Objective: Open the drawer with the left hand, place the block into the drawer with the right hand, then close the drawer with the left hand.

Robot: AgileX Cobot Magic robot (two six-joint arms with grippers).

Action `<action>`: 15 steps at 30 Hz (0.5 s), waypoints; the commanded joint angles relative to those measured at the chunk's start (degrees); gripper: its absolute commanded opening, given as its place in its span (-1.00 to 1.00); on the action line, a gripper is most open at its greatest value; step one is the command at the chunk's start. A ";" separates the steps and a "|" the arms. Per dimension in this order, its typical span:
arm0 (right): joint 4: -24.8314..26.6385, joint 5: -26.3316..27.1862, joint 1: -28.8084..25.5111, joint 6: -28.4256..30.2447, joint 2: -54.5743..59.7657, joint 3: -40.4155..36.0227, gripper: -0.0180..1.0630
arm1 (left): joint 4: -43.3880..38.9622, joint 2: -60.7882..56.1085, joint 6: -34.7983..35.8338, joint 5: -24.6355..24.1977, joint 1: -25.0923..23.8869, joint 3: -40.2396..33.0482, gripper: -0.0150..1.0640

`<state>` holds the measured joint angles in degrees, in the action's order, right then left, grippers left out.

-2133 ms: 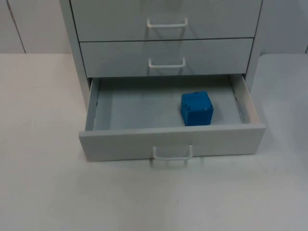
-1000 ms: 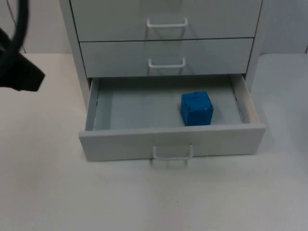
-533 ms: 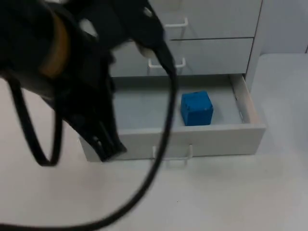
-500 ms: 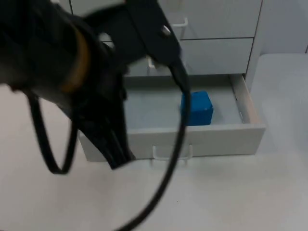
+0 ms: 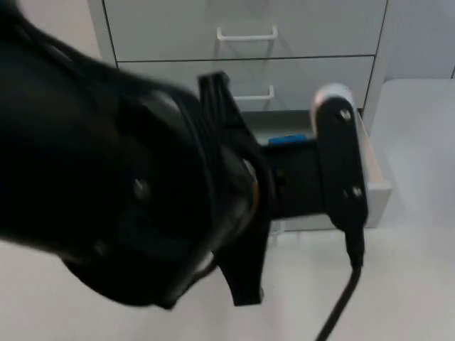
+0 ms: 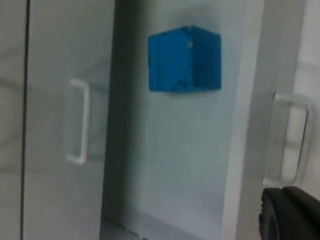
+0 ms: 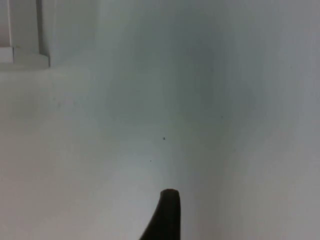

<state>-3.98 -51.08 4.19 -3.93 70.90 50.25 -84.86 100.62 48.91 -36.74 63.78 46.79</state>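
With the drawer (image 5: 377, 192) open and the blue block (image 6: 185, 59) lying inside it at three o'clock of centre, only closing remains: the left gripper (image 5: 242, 284) hangs over the drawer front, finger spread not discernible, while the right arm waits.

Matt blue block (image 6: 184, 59) lies in the smooth, matt grey drawer (image 6: 175, 165).

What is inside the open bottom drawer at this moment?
A blue block sits on the floor of the bottom drawer. From above, the left arm covers most of the drawer, so the rest cannot be checked there.
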 commanded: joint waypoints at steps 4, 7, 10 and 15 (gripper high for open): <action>-0.33 0.33 -0.40 0.12 -0.53 -0.17 0.41 | -9.00 6.23 8.97 -0.34 0.19 0.33 -0.98; -0.33 0.43 -0.40 0.12 -0.53 -0.17 0.41 | -12.10 8.06 11.67 0.35 0.32 0.33 -0.98; -0.33 0.54 -0.40 0.12 -0.53 -0.17 0.41 | -15.09 9.82 15.27 -0.88 0.32 0.33 -0.98; -0.33 0.79 -0.40 0.12 -0.53 -0.17 0.41 | -15.09 13.71 18.01 -2.93 0.19 0.45 -0.98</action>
<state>-3.98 -50.94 4.19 -3.93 70.90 50.25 -99.19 113.76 65.57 -39.10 63.78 46.91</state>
